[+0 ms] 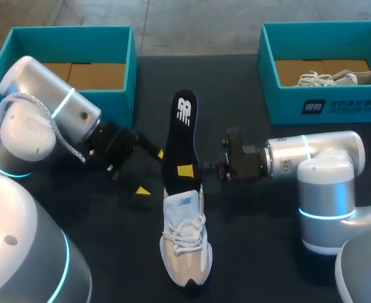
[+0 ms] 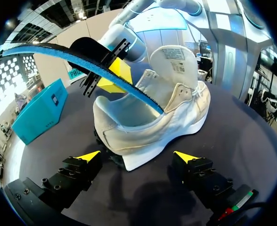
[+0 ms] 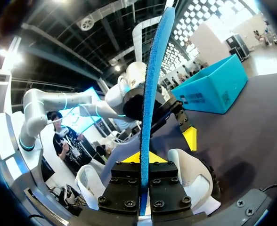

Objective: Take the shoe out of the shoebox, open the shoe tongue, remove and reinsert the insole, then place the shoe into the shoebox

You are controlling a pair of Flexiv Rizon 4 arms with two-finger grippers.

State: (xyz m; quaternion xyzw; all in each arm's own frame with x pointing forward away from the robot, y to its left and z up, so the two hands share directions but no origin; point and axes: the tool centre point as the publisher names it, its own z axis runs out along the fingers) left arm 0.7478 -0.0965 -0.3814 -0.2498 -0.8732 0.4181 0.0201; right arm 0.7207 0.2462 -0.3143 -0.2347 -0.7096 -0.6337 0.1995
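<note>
A white and beige shoe [image 1: 187,247] lies on the dark table, toe toward me. The black insole [image 1: 183,129] with a blue underside sticks up out of its heel opening, its lower end inside the shoe. My right gripper [image 1: 187,170] is shut on the insole's edge just above the shoe. In the right wrist view the insole [image 3: 153,89] runs straight up between the right gripper [image 3: 144,159] fingers. My left gripper [image 1: 151,172] stands open just left of the heel, holding nothing. In the left wrist view the left gripper [image 2: 137,157] faces the shoe [image 2: 152,117] and the insole [image 2: 82,59].
A teal shoebox [image 1: 129,60] stands at the back left, holding no shoe. A second teal shoebox [image 1: 327,104] at the back right holds another white shoe [image 1: 337,78]. Both arms sit close on either side of the insole.
</note>
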